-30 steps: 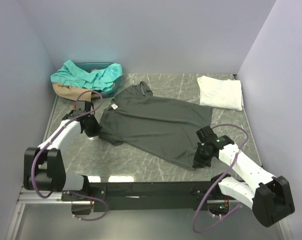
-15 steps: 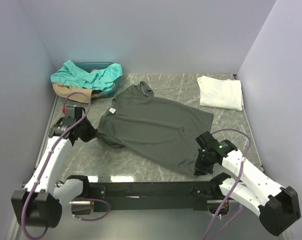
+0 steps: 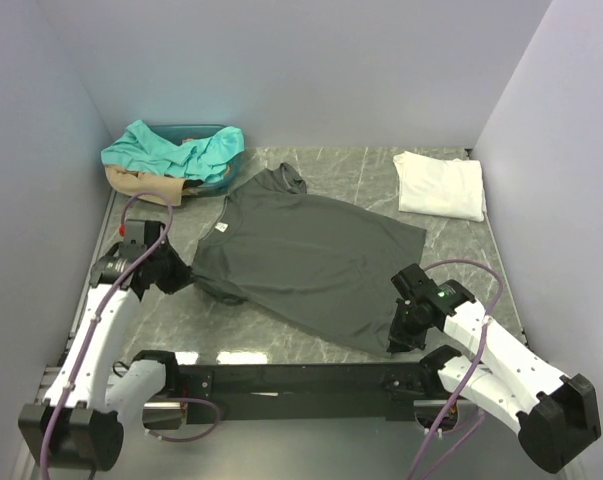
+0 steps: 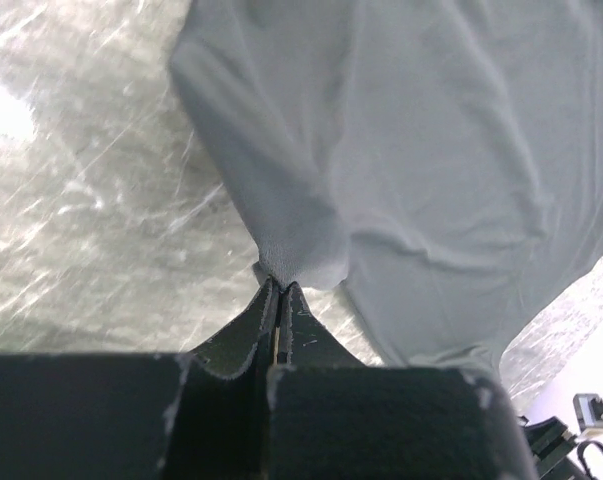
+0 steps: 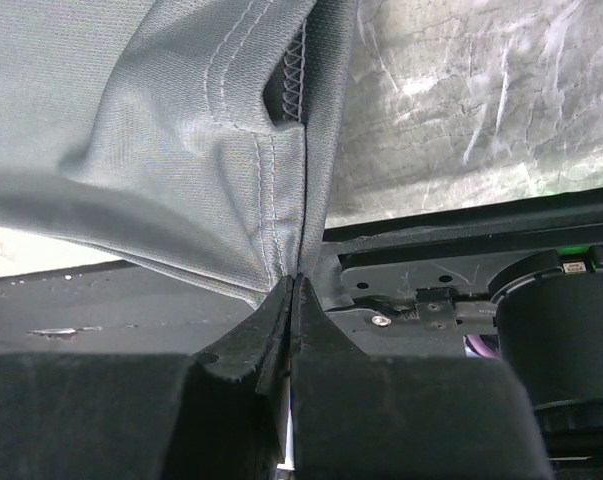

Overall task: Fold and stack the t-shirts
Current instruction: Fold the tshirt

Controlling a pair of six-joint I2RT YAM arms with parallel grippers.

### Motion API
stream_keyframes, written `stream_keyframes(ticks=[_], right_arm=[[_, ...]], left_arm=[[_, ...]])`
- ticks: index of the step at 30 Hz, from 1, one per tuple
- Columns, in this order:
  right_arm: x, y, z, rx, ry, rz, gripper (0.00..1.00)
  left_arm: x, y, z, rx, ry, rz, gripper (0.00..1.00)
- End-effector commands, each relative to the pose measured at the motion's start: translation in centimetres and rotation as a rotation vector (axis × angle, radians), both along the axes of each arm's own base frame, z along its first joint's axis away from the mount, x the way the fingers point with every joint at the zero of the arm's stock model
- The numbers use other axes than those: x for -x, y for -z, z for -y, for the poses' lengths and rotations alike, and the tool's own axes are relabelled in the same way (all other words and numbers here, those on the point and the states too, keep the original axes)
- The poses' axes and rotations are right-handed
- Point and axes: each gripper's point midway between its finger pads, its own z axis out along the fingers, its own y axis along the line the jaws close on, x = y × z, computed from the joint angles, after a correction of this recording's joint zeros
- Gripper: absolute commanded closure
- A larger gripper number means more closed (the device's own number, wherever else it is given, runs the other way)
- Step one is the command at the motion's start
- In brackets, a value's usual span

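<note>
Pale lilac walls (image 3: pixel 281 60) close the place on three sides, and the grey marbled surface (image 3: pixel 351 175) fills the floor between them. On it the dark charcoal grey cloth t-shirt (image 3: pixel 311 255) lies spread almost flat in the middle, with its collar to the left and its hem to the right. It is not folded yet. I judge you are at the step of stretching it smooth before the first fold. The plain white t-shirt (image 3: pixel 441 185) is already folded in the far right corner, well apart. The crumpled teal shirt (image 3: pixel 171 150) and the tan shirt (image 3: pixel 131 182) wait at the far left.

Your left claw (image 4: pixel 279 290) is closed tight on the sleeve end. Your right claw (image 5: pixel 291 285) is closed tight on the hem corner (the stitched seam shows there), at the near edge of the surface. Next, I think you must open both claws and let go of the ends, so that the cloth stays spread flat.
</note>
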Motion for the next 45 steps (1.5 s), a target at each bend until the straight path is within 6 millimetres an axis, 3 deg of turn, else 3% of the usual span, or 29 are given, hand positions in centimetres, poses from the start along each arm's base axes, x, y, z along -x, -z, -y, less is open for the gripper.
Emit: stream_keyframes(ticks=[1, 8, 13, 22, 30, 36, 38, 45], right_arm=[[-0.9, -0.8, -0.4, -0.016, 0.014, 0.044, 1.0], [-3.3, -1.1, -0.1, -0.009, 0.024, 0.099, 1.0], [-6.7, -1.8, 1.6, -0.014, 0.111, 0.159, 1.0], [-10.7, -3.2, 3.2, -0.006, 0.122, 0.21, 1.0], [-13.2, -3.0, 5.1, 0.017, 0.138, 0.213, 1.0], [-15.2, -2.6, 6.5, 0.048, 0.155, 0.214, 1.0], [-15.5, -2.3, 6.8, 0.053, 0.154, 0.211, 1.0], [-16.6, -1.2, 7.1, 0.061, 0.154, 0.189, 1.0]], left_arm=[[-3.0, -1.8, 0.4, 0.015, 0.015, 0.08, 0.99], [-8.1, -4.4, 0.4, -0.028, 0.056, 0.16, 0.99], [-11.1, -4.7, 1.5, -0.006, 0.132, 0.188, 0.99], [-15.7, -4.7, 3.6, -0.033, 0.275, 0.215, 0.99], [-18.5, -2.3, 4.7, -0.063, 0.321, 0.167, 0.99], [-20.7, -2.1, 5.6, -0.051, 0.335, 0.187, 0.99], [-21.4, -2.5, 6.3, -0.059, 0.349, 0.194, 0.99], [-23.2, -0.2, 6.3, -0.103, 0.362, 0.131, 0.99]])
